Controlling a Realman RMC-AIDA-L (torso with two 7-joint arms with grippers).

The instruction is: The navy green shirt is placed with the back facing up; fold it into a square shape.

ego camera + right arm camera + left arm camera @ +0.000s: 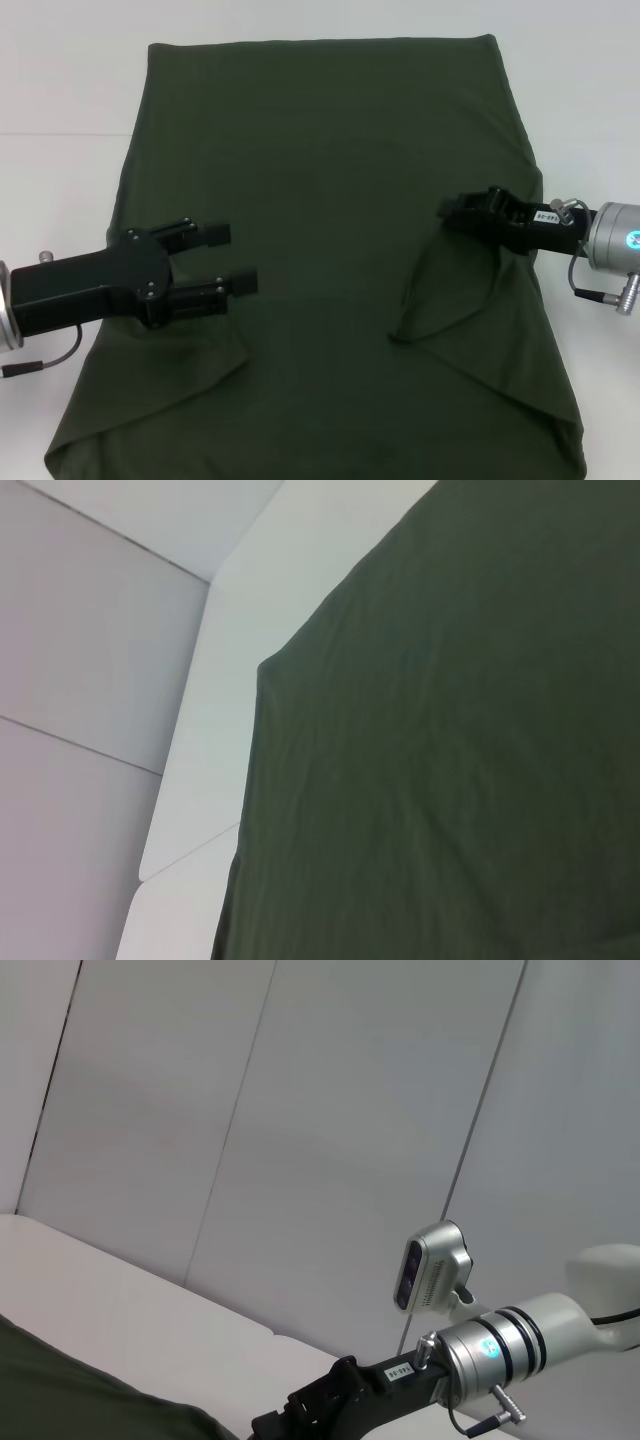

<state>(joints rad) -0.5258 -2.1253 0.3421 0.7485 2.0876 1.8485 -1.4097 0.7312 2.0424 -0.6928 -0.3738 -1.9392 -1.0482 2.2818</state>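
Note:
The navy green shirt (330, 150) lies flat on the white table (60, 80), with both side edges folded inward over its middle. My left gripper (228, 260) hovers open well above the left folded flap (190, 375), with nothing between its fingers. My right gripper (450, 212) reaches in from the right and is shut on the edge of the right flap (470, 300). That flap rises in a ridge up to the gripper. The left wrist view shows a corner of the shirt (60, 1390) and the right gripper (300, 1415) farther off. The right wrist view shows the shirt (450, 760) from close above.
Bare white table (230, 630) surrounds the shirt at the back and on both sides. Grey wall panels (300, 1110) stand behind the table. A camera (432, 1265) sits on the right arm's wrist.

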